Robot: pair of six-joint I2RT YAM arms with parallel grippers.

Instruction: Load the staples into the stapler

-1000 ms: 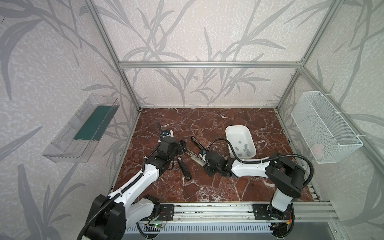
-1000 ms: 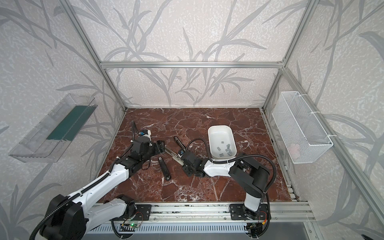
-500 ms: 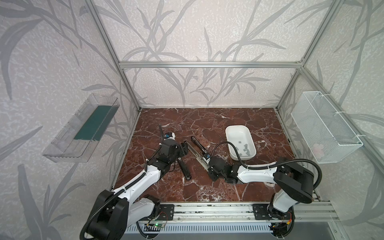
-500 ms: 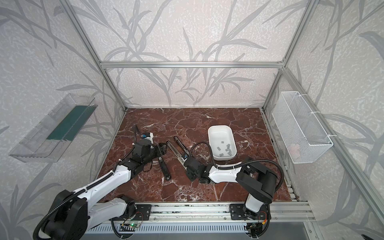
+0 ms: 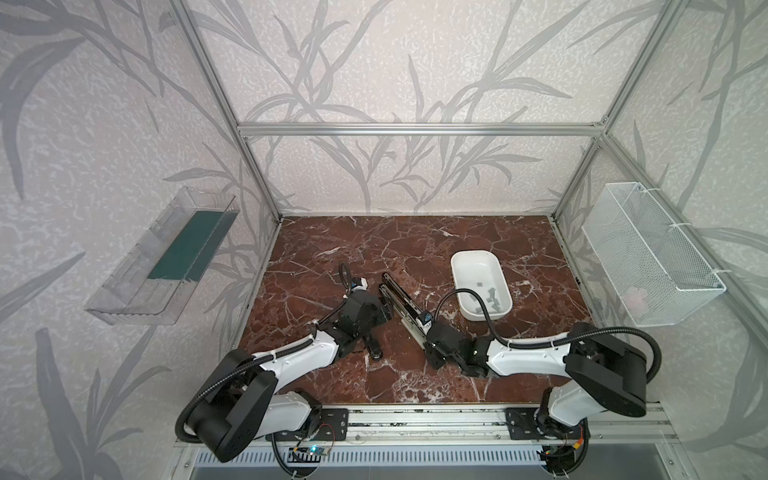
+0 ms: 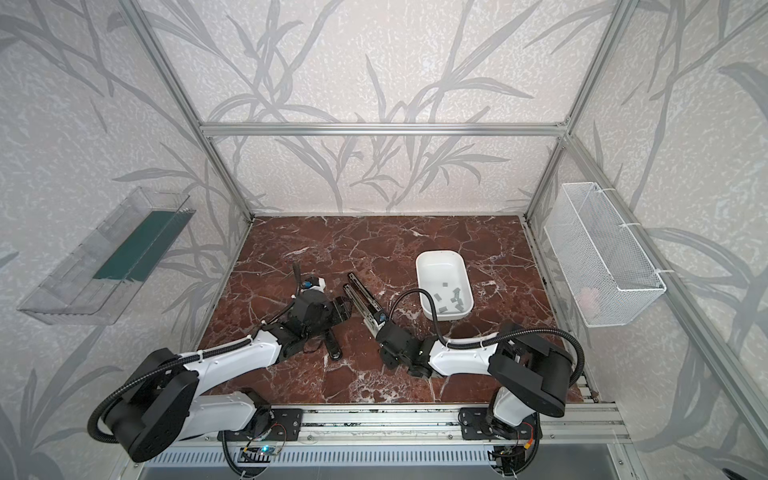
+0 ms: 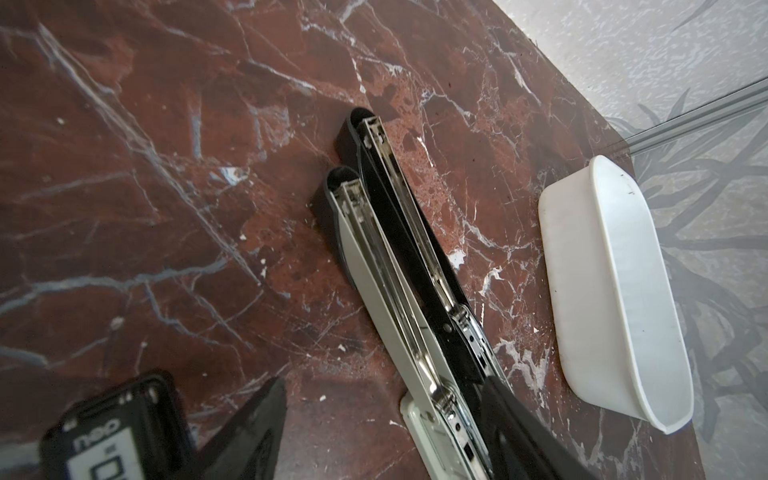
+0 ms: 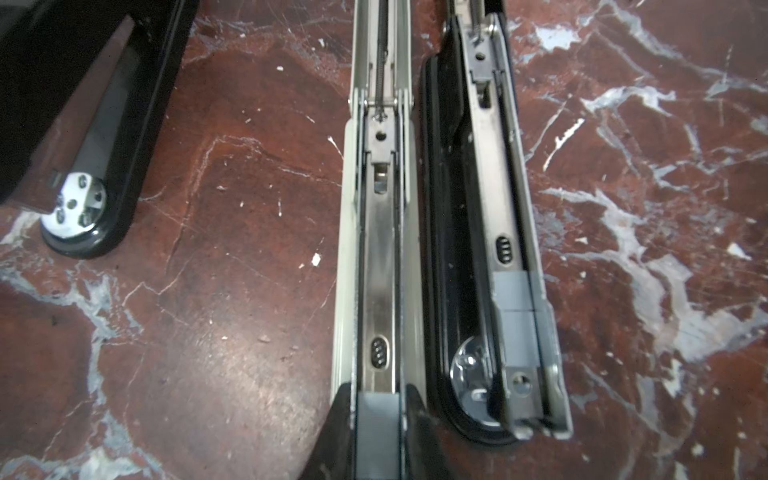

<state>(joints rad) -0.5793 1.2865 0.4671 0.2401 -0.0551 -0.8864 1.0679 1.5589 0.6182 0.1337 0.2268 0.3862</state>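
The red-brown marble table (image 5: 415, 241) looks smooth and glossy. The white plastic tub (image 5: 478, 270) is smooth and matt. The pale plastic stapler (image 8: 378, 249) has a shiny silver metal rail. The small flat grey metal staples (image 8: 513, 307) look dull.

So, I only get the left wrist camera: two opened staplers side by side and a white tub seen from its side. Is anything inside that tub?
Observer: Yes. In a top view several small grey staples lie loose in the white tub, at the end nearer the arms.
Operator: And where's the other arm's claw?
Observer: The right gripper is shut on the grey stapler, with a grey staple strip in its open channel.
Operator: Has the black one got any yet?
Observer: Yes, the right wrist view shows grey strips already sitting in the channel of the black stapler.
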